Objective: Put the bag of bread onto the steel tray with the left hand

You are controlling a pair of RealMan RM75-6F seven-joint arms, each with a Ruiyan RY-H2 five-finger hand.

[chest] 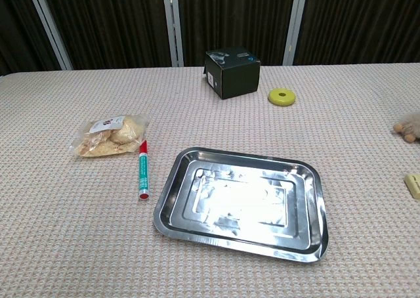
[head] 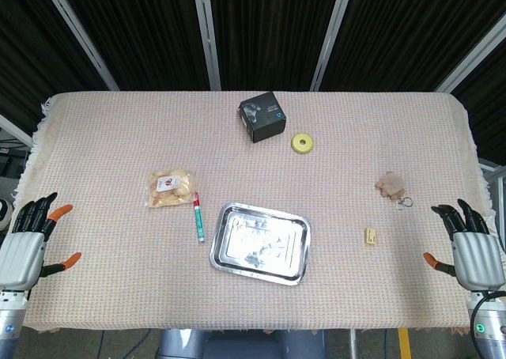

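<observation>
I am looking at the steel tray (head: 260, 243), sitting empty well to the right of my left hand (head: 28, 244). The bag of bread (head: 169, 187) is lying ahead-right of that released, spread hand, untouched; everything is left to do. Only the head view is showing my hands; my right hand (head: 468, 244) is resting empty too.

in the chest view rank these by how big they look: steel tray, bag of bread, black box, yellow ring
1. steel tray, largest by far
2. bag of bread and black box: they look much alike, and the box sits farther from the camera, so I won't rank them
3. yellow ring, clearly smallest
</observation>
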